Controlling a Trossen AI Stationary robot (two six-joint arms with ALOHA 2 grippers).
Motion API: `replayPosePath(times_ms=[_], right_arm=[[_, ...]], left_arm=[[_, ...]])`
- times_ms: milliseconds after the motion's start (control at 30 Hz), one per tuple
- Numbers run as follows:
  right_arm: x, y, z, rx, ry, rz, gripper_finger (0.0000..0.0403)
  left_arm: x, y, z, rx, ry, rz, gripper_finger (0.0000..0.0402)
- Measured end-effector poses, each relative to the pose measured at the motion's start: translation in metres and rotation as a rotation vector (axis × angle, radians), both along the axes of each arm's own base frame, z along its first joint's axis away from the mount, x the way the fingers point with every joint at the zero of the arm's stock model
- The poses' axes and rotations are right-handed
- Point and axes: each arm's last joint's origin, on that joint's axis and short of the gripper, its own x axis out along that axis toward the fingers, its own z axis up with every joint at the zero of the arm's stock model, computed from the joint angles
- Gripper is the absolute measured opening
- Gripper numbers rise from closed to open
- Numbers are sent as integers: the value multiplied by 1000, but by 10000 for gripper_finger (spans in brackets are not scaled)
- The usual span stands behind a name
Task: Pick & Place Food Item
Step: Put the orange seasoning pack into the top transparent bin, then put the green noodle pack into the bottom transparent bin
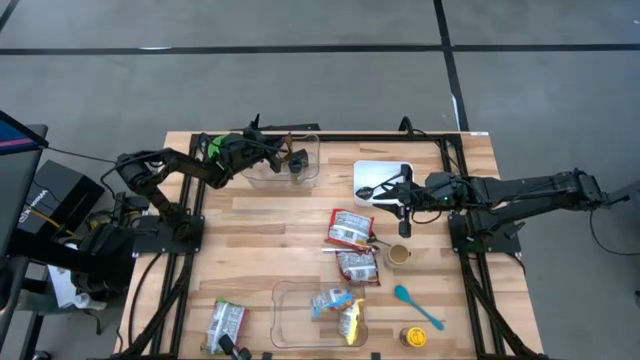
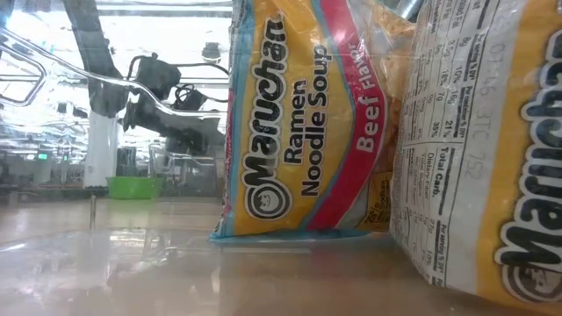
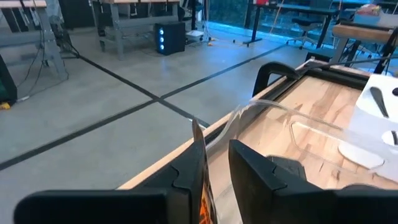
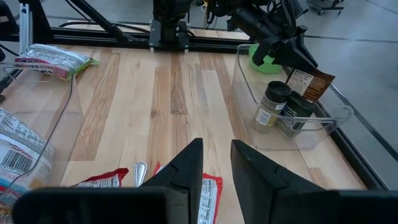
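floor: grey concrete with dark seam lines around a slatted wooden table point(image 1: 270, 215).
task's thing: brown packet point(image 4: 311, 84), standing on edge inside the far clear bin point(image 4: 339, 115), right beside two spice jars point(image 4: 270, 106); whether it leans on them i cannot tell.
left jaws: left gripper point(image 3: 217, 158) sits over that bin. jaws stand narrowly parted, the packet's top edge against one finger point(image 3: 186, 180), a gap showing to the other. reads as a release, not a firm pinch.
stage, judged: placing is nearly done; what remains is a clean lift away.
risk 1: the packet clings to the finger it touches. a fast or slanted lift could drag it up and tip it over the bin wall.
risk 2: the packet is thin and tall. with support gone it may flop flat or onto the jars.
risk 3: the jars are close under the jaws. a sideways exit could knock one over.
risk 4: the bin looks light, so a bump on its rim might slide it toward the table edge.
nearby: green bowl point(image 4: 264, 59) just beyond the bin.
right jaws: right gripper point(image 4: 216, 146) waits above the near edge of the white tray, slightly parted, holding nothing. well apart from the left arm, so no clash expected.
near side: second clear bin point(image 1: 285, 300) with packets in it.
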Motion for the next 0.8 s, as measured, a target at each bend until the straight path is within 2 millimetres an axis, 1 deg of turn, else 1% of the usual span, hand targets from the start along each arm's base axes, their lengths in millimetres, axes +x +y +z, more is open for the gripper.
replayPosePath(times_ms=[200,367,600,733,800], right_arm=[[0,0,0,0,0,0,77],[0,0,0,0,1,0,77],[0,0,0,0,4,0,77],[0,0,-1,0,7,0,77],[0,0,0,0,7,0,77]], left_arm=[[-1,-1,5,10,-15,0,74],[-1,-4,17,37,-52,-7,74],[-2,-15,42,95,-122,-36,70],[0,-27,60,140,-180,-75,68],[2,-35,68,134,-229,-103,65]])
